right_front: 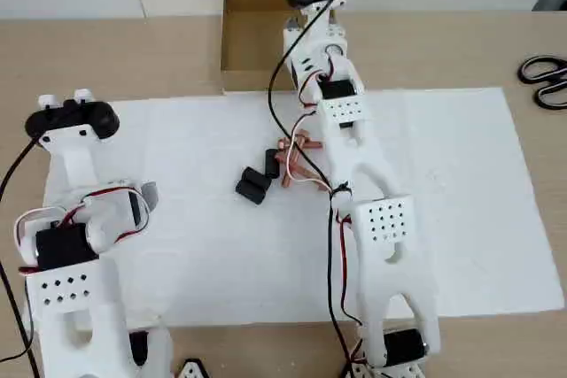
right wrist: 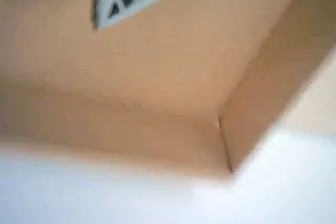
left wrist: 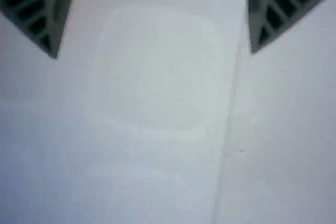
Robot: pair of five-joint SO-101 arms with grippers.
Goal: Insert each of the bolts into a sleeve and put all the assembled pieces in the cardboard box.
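High view to start: looks like the drop-off step, with the right gripper (right_front: 312, 17) out over the cardboard box (right_front: 237, 42) at the far edge of the table, roughly in the middle. Can't tell open from closed there, or loaded from empty. Just a pink blur at the edge of the right wrist view, so not calling that. If loaded, get down low over the box floor and well inside the walls before letting go. Going by the box corner close by in the right wrist view, nudge away from that corner first. Release gently to avoid a bounce-out. Plenty left to do by the look of it: black sleeves (right_front: 253, 183) and copper bolts (right_front: 294, 158) lying loose mid-sheet, just left of the right arm. Over on the near left, left gripper (left wrist: 157, 19) with fingers (left wrist: 44, 14) spread wide, nothing between, only white paper (left wrist: 157, 129) below. Mind the wires (right_front: 306, 174) hanging right by the bolts on any pull-back.
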